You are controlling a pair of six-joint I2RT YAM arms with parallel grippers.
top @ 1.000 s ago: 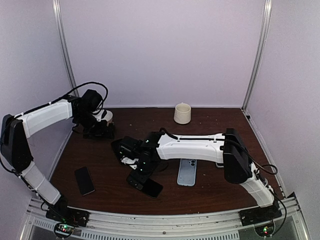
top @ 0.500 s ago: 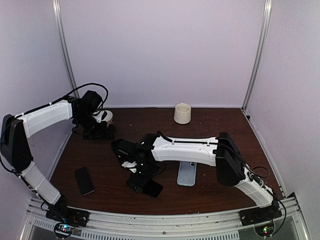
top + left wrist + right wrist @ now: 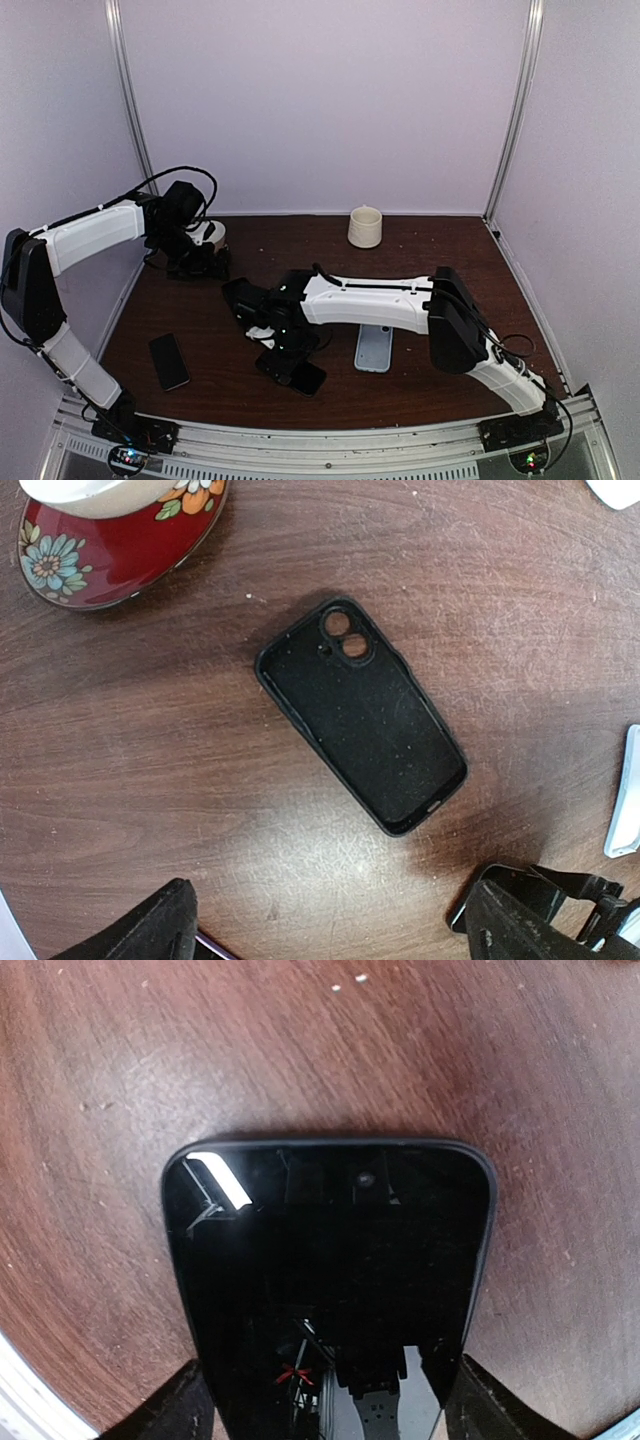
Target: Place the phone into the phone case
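The phone (image 3: 330,1260), black with a glossy screen, is lying screen up, low at the brown bench (image 3: 450,260), toward its near edge and a little left of the middle. It is touching the wood. The right end effector (image 3: 330,1392) is gripping it: the two fingers (image 3: 190,1405) are pressing on its long sides, closed just to the width of the phone. The phone case (image 3: 362,716) is lying hollow side up farther back on the bench, apart from the phone, with its camera holes pointing toward a red flowered bowl (image 3: 110,540). The left end effector (image 3: 335,925) is hanging near the case with its fingers spread wide and is holding nothing. A light blue phone (image 3: 374,346) case is resting to the right of the gripped phone, a dark device (image 3: 168,361) is lying at the near left, and a cream cup (image 3: 365,227) is standing at the back.
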